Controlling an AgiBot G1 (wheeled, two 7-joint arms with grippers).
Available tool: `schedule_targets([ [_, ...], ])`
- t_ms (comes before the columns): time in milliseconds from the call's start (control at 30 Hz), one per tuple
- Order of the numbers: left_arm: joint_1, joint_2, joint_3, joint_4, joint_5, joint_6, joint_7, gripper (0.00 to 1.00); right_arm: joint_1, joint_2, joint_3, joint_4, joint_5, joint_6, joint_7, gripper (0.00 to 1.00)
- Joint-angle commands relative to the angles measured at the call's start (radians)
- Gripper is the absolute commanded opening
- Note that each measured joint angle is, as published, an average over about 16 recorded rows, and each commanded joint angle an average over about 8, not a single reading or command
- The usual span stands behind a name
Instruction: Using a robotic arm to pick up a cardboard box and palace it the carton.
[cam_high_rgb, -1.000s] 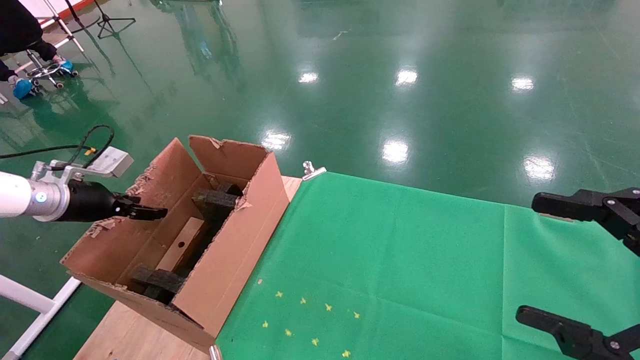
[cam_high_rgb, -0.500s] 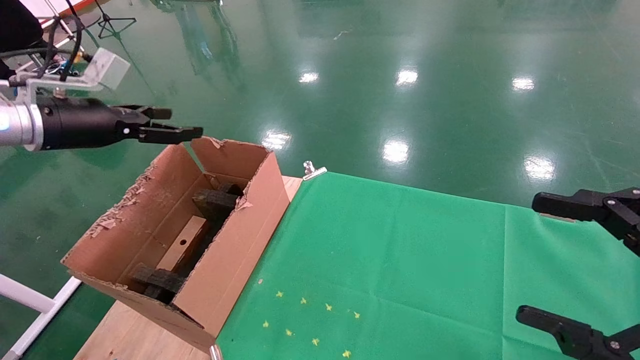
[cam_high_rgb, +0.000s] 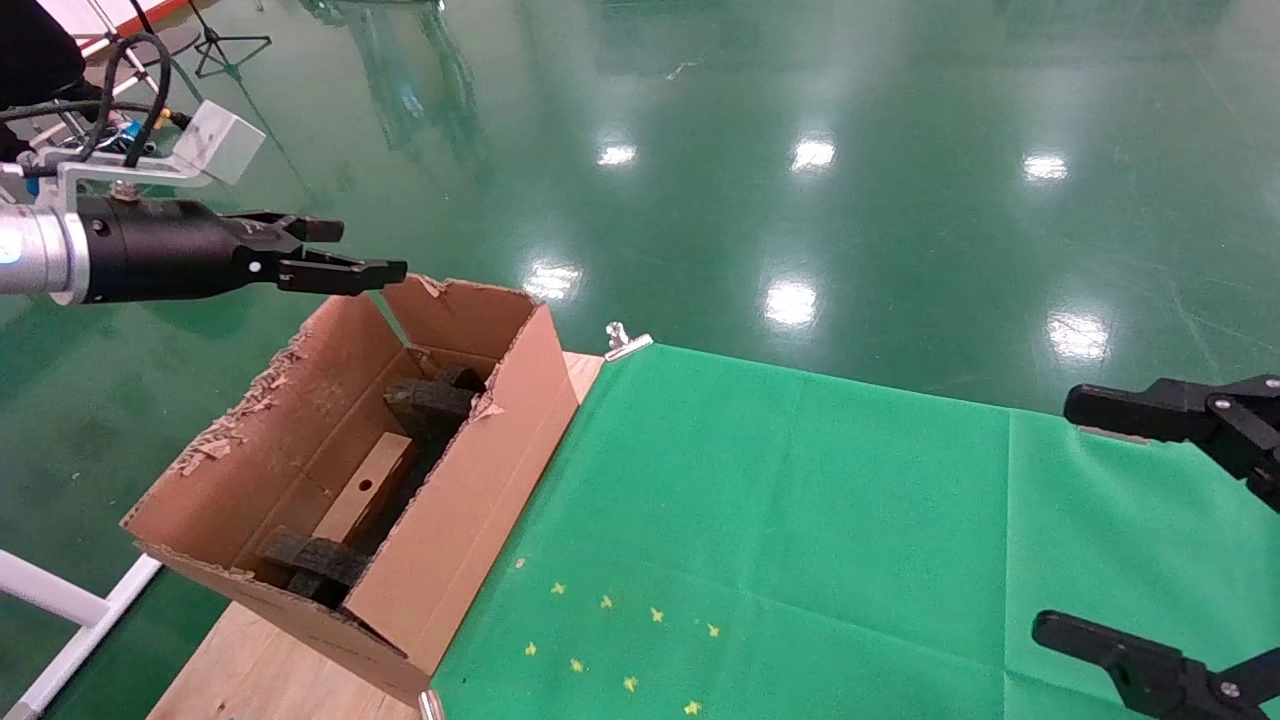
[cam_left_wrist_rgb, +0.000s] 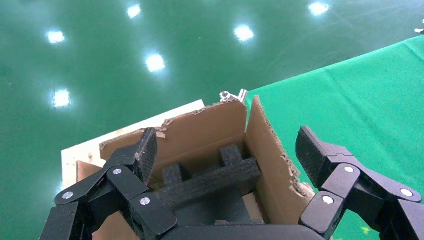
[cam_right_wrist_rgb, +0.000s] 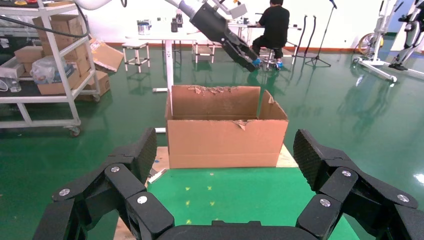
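The small reddish-brown cardboard box (cam_high_rgb: 366, 491) lies inside the carton (cam_high_rgb: 470, 500), its round hole facing up, between dark foam pieces (cam_high_rgb: 432, 402). The carton stands on the table's left end with torn flaps up. My left gripper (cam_high_rgb: 345, 252), on the white arm, hovers open and empty above the carton's far left corner. In the left wrist view the left gripper (cam_left_wrist_rgb: 225, 150) looks down on the carton (cam_left_wrist_rgb: 200, 130) and foam (cam_left_wrist_rgb: 210, 181). My right gripper (cam_high_rgb: 1090, 525) is open and empty at the table's right edge. In the right wrist view it (cam_right_wrist_rgb: 225, 155) faces the carton (cam_right_wrist_rgb: 227, 137).
A green cloth (cam_high_rgb: 800, 520) covers the wooden table (cam_high_rgb: 260, 670), held by a metal clip (cam_high_rgb: 626, 340). Yellow star marks (cam_high_rgb: 620, 640) sit near the front edge. Glossy green floor lies beyond. A shelf cart with boxes (cam_right_wrist_rgb: 50, 50) and a seated person (cam_right_wrist_rgb: 275, 25) are far behind.
My left gripper has risen from the carton's left flap to above its far corner over the last second. It has barely moved in the last half second. The box stays in the carton.
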Motion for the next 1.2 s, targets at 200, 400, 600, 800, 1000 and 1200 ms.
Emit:
schedule_targets([
  [200, 0.050, 0.004, -0.012, -0.053, -0.067, 0.011, 0.021, 1.00, 0.000, 0.000, 0.000, 0.000, 0.000, 0.000, 0.000, 1.00],
  [400, 0.116, 0.010, -0.029, -0.127, -0.158, 0.029, 0.049, 1.00, 0.000, 0.000, 0.000, 0.000, 0.000, 0.000, 0.000, 1.00],
  [600, 0.182, 0.015, -0.046, -0.201, -0.250, 0.046, 0.076, 1.00, 0.000, 0.000, 0.000, 0.000, 0.000, 0.000, 0.000, 1.00],
  [800, 0.249, 0.021, -0.062, -0.275, -0.342, 0.064, 0.103, 1.00, 0.000, 0.000, 0.000, 0.000, 0.000, 0.000, 0.000, 1.00],
  [1000, 0.316, 0.026, -0.079, -0.350, -0.435, 0.082, 0.131, 1.00, 0.000, 0.000, 0.000, 0.000, 0.000, 0.000, 0.000, 1.00],
  [1200, 0.384, 0.032, -0.097, -0.425, -0.529, 0.100, 0.159, 1.00, 0.000, 0.000, 0.000, 0.000, 0.000, 0.000, 0.000, 1.00],
])
